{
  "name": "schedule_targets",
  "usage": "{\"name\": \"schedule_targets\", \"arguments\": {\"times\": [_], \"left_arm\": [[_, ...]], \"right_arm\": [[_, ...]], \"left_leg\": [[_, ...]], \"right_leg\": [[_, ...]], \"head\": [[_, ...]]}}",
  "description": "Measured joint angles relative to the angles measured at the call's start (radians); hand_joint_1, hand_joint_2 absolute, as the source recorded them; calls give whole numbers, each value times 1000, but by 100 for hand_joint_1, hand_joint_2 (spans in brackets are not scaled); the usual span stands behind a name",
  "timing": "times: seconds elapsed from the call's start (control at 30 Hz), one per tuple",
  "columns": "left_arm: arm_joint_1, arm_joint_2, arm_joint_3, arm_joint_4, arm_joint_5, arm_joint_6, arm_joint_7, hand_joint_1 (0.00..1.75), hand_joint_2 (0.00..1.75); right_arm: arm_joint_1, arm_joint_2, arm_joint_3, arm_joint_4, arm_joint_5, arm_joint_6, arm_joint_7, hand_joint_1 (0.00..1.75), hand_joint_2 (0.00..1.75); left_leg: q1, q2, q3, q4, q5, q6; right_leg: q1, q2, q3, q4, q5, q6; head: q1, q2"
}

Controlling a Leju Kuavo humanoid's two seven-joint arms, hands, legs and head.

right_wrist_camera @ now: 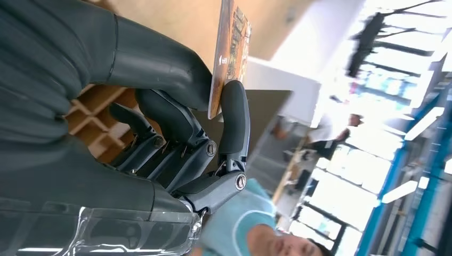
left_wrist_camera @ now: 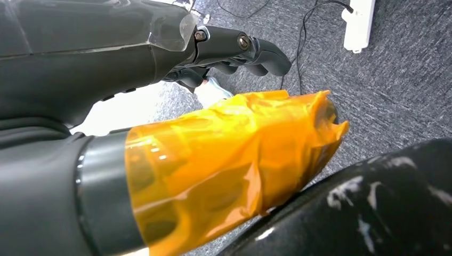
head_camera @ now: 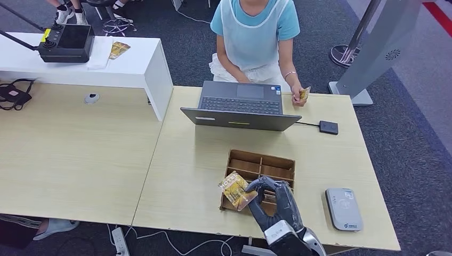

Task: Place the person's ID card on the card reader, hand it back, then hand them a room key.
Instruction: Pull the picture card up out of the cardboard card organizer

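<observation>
While the left hand hangs open and empty | right hand pinches a room key over the wooden organizer | card reader lies right | person holds an ID card behind the laptop.

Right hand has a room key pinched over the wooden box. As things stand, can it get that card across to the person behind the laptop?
Probably yes, with a long stretch. The right hand pinches the room key above the wooden box. The open laptop stands between it and the person's hand, so it should pass to the laptop's right, over the bare table.
</observation>
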Motion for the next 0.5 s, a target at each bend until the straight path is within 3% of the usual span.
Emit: {"name": "schedule_targets", "arguments": {"times": [0.17,0.27,0.4,0.5], "left_arm": [[0,6,0,0,0,-2,-27,0,0],[-1,10,-1,0,0,-5,-43,0,0],[-5,16,-2,0,0,-13,-64,0,0],[-8,20,-4,0,0,-15,-79,0,0]], "right_arm": [[-35,0,-79,-116,-241,181,-38,175,175],[-115,-1,-109,-149,-313,231,0,175,175],[-316,-7,-127,-125,-291,209,131,175,175],[-522,-16,-127,-33,-148,157,279,175,175]], "left_leg": [[0,0,0,0,0,0],[0,2,1,0,1,0],[0,4,1,0,3,-1],[0,6,1,0,5,-1]], "right_leg": [[0,0,0,0,1,0],[0,2,1,0,1,0],[0,5,0,1,4,-1],[0,7,-1,1,7,-1]], "head": [[0,0],[0,0],[0,0],[0,0]]}}
